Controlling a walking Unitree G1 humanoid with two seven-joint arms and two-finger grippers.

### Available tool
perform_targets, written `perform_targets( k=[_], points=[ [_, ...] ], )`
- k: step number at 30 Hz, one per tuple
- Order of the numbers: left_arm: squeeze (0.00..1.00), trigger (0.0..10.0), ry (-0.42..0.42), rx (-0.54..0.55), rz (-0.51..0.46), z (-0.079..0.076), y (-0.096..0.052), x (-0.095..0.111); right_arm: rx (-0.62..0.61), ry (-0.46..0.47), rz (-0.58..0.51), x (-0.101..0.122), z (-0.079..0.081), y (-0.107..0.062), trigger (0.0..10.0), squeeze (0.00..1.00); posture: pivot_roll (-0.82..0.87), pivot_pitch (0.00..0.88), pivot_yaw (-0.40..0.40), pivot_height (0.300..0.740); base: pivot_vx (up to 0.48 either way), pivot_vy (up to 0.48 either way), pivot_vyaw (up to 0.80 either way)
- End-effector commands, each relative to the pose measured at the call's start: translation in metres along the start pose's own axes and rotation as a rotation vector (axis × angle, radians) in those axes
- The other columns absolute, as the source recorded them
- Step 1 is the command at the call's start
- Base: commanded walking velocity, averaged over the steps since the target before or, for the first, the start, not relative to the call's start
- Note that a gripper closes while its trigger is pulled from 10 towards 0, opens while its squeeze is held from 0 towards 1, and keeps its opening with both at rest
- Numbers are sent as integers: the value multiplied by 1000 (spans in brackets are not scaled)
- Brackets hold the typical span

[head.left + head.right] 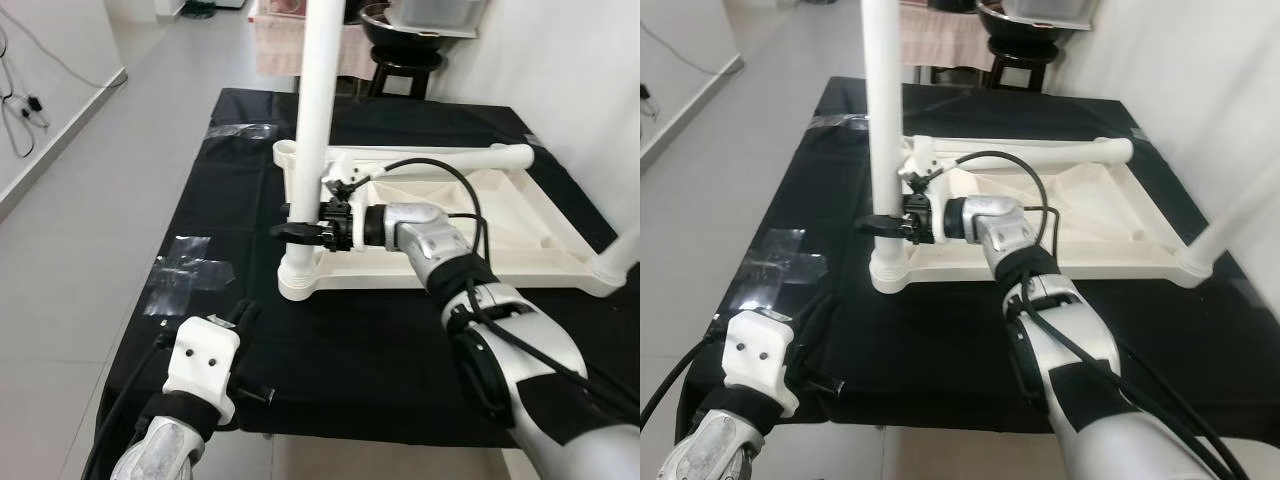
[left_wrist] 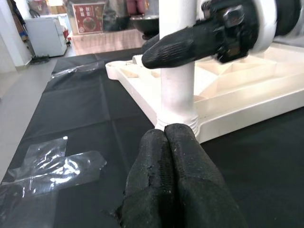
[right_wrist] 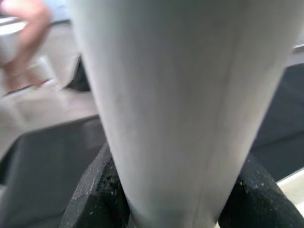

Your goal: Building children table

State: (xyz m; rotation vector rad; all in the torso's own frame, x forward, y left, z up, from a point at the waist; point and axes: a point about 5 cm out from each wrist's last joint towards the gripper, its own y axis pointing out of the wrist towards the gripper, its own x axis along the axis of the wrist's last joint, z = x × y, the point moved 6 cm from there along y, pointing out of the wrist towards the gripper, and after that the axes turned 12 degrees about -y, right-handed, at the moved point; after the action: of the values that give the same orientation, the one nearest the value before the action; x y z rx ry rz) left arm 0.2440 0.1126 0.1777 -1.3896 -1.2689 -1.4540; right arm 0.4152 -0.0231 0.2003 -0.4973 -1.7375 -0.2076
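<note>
Right gripper [image 1: 297, 231] reaches level, clamping upright table leg [image 1: 312, 130].

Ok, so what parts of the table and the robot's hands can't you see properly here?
- Upright leg: its top is cut off by the edge of both eye views.
- Right hand: its far finger is hidden behind that leg.
- Second standing leg: mostly cut off by the right edge.
- Tabletop: its near side is partly covered by the right arm.
- Right wrist view: background blurred.

The upright table leg [image 1: 315, 120] runs out past the top edge, its upper end unseen. Beyond the right gripper [image 3: 175, 199] clasping it, a blurred person's legs [image 3: 21, 42] can just be made out.
</note>
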Motion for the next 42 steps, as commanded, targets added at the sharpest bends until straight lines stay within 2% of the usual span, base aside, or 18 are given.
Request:
perform_targets(
  k=[1, 2, 4, 6, 8, 14, 15, 20, 21, 23, 24, 27, 28, 32, 38, 39, 40, 42],
  points=[
    [0, 10000, -8, -7, 10, 0, -1, -5, -242, 134, 94, -36, -16, -7, 0, 0, 115, 92, -149, 740, 0, 0, 0],
    [0, 10000, -3, -10, 13, 1, 0, -6, -515, 196, 129, -53, -26, -12, 0, 0, 114, 95, -150, 740, 0, 0, 0],
    [0, 10000, -3, -10, 13, 1, 0, -6, -515, 196, 129, -53, -26, -12, 0, 0, 114, 95, -150, 740, 0, 0, 0],
    [0, 10000, -7, -21, 16, 3, 3, -7, -591, 253, 138, -65, 17, -12, 0, 0, 84, 85, -110, 740, 0, 0, 0],
    [0, 10000, -19, -28, 18, 6, 7, -9, -571, 221, 112, -56, 36, -9, 0, 0, 83, 67, -99, 740, 0, 0, 0],
    [0, 10000, -47, -32, 18, 10, 13, -13, -589, 179, 106, -50, 24, -2, 0, 0, 100, 43, -105, 740, 0, 0, 0],
    [0, 10000, -55, -32, 17, 11, 15, -14, -560, 171, 120, -49, 23, 1, 10000, 0, 103, 35, -110, 740, 0, 0, 0],
    [0, 10000, -65, -31, 14, 13, 18, -15, -469, 166, 75, -38, 22, 9, 10000, 0, 103, 28, -111, 740, 0, 0, 0],
    [0, 10000, -65, -32, 13, 13, 20, -16, -362, 169, 17, -25, 26, 15, 10000, 1000, 106, 21, -115, 740, 0, 0, 0],
    [0, 10000, -63, -32, 13, 12, 22, -16, -282, 147, -50, -9, 24, 17, 10000, 1000, 106, 14, -115, 740, 0, 0, 0],
    [0, 10000, -60, -35, 14, 12, 26, -18, -57, 88, -177, 22, 32, 12, 10000, 1000, 109, 3, -115, 740, 0, 0, 0],
    [0, 10000, -59, -36, 14, 11, 28, -19, 12, 64, -205, 30, 36, 7, 10000, 1000, 111, 0, -117, 740, 0, 0, 0],
    [0, 10000, -60, -37, 14, 11, 29, -19, 76, 36, -213, 33, 43, 3, 10000, 0, 112, 0, -116, 740, 0, 0, 0],
    [0, 10000, -65, -44, 13, 8, 31, -21, 287, 35, -183, 27, 49, 2, 10000, 0, 132, 0, -127, 740, 0, 0, 0],
    [0, 10000, -67, -48, 12, 7, 32, -22, 312, 59, -156, 21, 50, 10, 10000, 0, 143, 0, -133, 740, 0, 0, 0],
    [0, 10000, -67, -49, 13, 5, 31, -23, 295, 103, -146, 17, 49, 17, 1843, 0, 160, 0, -141, 740, 0, 0, 0],
    [0, 10000, -67, -50, 14, 5, 31, -23, 290, 122, -148, 16, 49, 18, 1843, 0, 160, 0, -141, 740, 0, 0, 0],
    [0, 10000, -66, -50, 15, 4, 31, -23, 293, 138, -151, 16, 49, 19, 0, 0, 159, 0, -141, 740, 0, 0, 0]
  ],
)
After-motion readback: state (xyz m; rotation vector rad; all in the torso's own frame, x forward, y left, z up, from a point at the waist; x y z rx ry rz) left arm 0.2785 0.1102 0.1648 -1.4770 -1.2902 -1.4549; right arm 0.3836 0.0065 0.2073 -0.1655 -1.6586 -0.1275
